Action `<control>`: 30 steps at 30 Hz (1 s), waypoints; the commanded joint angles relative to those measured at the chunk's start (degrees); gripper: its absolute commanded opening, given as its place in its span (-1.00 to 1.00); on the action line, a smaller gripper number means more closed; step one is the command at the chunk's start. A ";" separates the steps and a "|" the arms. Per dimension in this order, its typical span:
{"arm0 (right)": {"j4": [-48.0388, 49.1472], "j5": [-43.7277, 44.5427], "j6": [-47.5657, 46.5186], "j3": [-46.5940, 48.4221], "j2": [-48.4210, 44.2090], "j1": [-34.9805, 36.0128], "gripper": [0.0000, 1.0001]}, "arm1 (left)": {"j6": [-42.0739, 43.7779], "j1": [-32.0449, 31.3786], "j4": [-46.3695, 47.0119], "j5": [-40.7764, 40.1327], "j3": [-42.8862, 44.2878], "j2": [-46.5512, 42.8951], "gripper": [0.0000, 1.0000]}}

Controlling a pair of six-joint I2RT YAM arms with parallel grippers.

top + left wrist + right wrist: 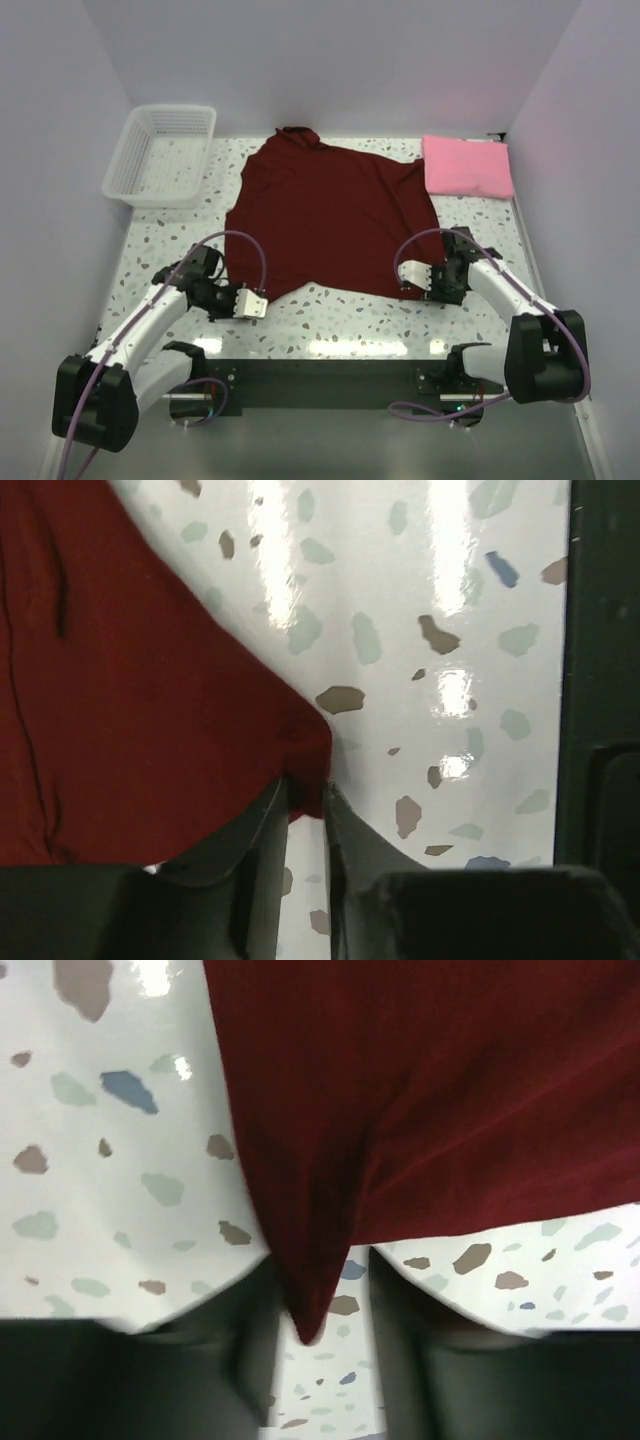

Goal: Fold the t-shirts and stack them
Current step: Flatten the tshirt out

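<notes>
Maroon tee [335, 215]: L gripper [305, 802] pinches corner, R gripper [318, 1285] straddles other.

White arm links [140, 325], black joints [545, 355] (bulky at the bases), purple cables [264, 268] looping to pale wrist blocks [250, 303]

A white lattice-walled basket [160, 155] sits at the far left corner of the table [330, 318], close to the left wall [50, 150]; the tabletop is glossy white terrazzo (flecks of grey, brown and blue, sharpest in the wrist views) and catches bright streaks of light; a black rail [320, 380] runs along its near edge; the pale lilac back wall [330, 60] rises behind.
</notes>
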 commanded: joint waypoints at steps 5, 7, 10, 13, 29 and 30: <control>-15.54 0.50 0.39 10.48 1.73 -0.75 0.53 | 3.12 -7.78 -6.39 -1.05 7.22 -5.27 -0.12; -20.19 -1.35 2.67 14.52 1.64 -0.84 0.56 | -6.60 -7.78 -1.38 -0.87 9.77 0.23 -0.15; -22.06 -6.10 10.11 19.79 5.21 -0.75 0.54 | -19.00 -7.78 3.19 0.27 17.41 12.25 -0.24; -22.95 -7.95 18.90 23.93 11.64 -0.84 0.28 | -28.41 -7.78 9.60 -0.42 19.63 20.19 -0.35; -12.57 1.19 33.62 27.02 27.65 -0.84 -0.16 | -36.63 -18.67 20.96 -21.44 19.02 33.14 -0.94; -12.66 1.27 33.53 27.37 27.83 -0.84 -0.16 | -36.55 -19.29 20.70 -21.18 18.84 33.14 -0.95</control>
